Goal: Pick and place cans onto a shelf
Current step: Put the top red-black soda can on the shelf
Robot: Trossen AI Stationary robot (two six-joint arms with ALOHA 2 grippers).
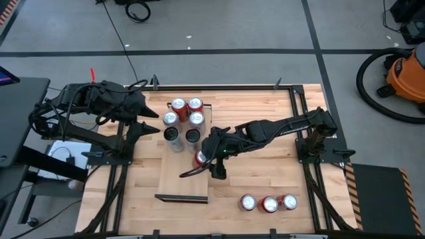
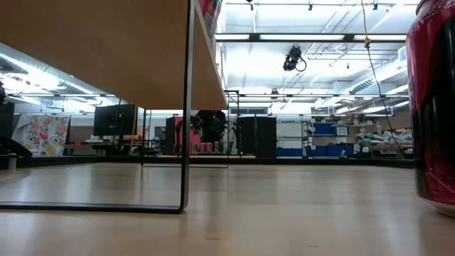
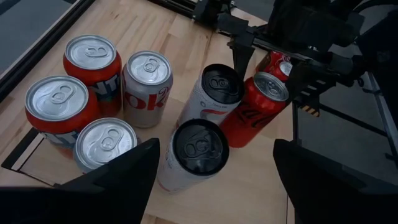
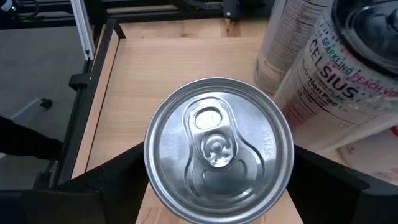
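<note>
Two dark arms reach over the wooden worktop (image 1: 265,179), on which the long light shelf (image 1: 182,182) stands with its dark rails. Six cans (image 1: 184,121) stand clustered at the far end of the shelf: two red ones and two silver-topped ones at the back, two black-topped white ones nearer the middle. Three more red cans (image 1: 268,203) stand in a row on the worktop, well apart from the shelf, near the right arm's side. The right hand (image 1: 203,158) is at the shelf's edge, its fingers on either side of a red can (image 4: 217,149) with a silver top; the fingers stand apart, and whether they press the can cannot be told. Just beside that can stands a white one lettered "CELSIUS" and "SPARKLING PEACH". The left hand (image 3: 214,180) hovers near the cluster with its fingers spread wide, holding nothing. One silver can (image 3: 147,87) in the cluster bears red Coke lettering, read only in part.
</note>
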